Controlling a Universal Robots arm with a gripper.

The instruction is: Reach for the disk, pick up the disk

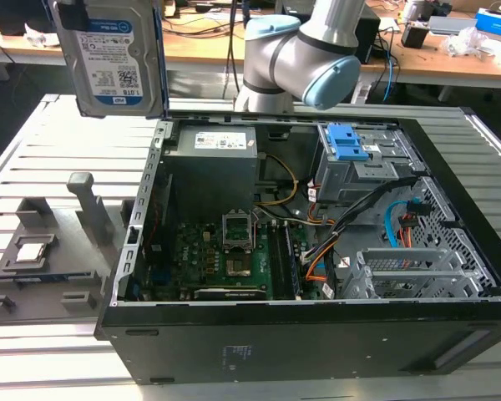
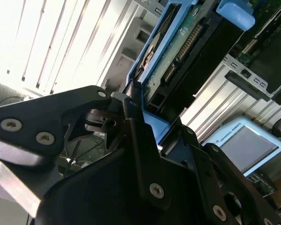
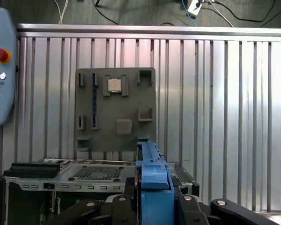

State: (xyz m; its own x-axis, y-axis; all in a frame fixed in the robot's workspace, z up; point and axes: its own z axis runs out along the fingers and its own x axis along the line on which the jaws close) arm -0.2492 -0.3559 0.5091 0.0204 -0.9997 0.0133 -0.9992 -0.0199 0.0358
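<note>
Black-fingered, our pincer (image 2: 140, 119) is clamping the flat rectangular silver disk (image 2: 178, 51) by its blue plastic side bracket (image 3: 152, 180), its jaws closed tight against the bracket's two faces in both wrist views. We are holding the disk upright and well above the slatted aluminium table (image 1: 33, 150), with its white-and-blue label facing outward at the exterior view's upper left (image 1: 108, 54). In the second wrist view the disk's green circuit side is running away from our fingers (image 2: 136, 136), so the drive is sitting directly between them and reaching out past their tips. We are looking down past the bracket in the first wrist view at the grey moulded tray (image 3: 114, 112) lying on the table, with a small square silver chip (image 3: 114, 85) sitting in one pocket. Beside the tray, toward the exterior view's right, the open black computer case (image 1: 301, 334) is lying on its side, its grey metal cage with blue latches (image 1: 351, 146) showing.
</note>
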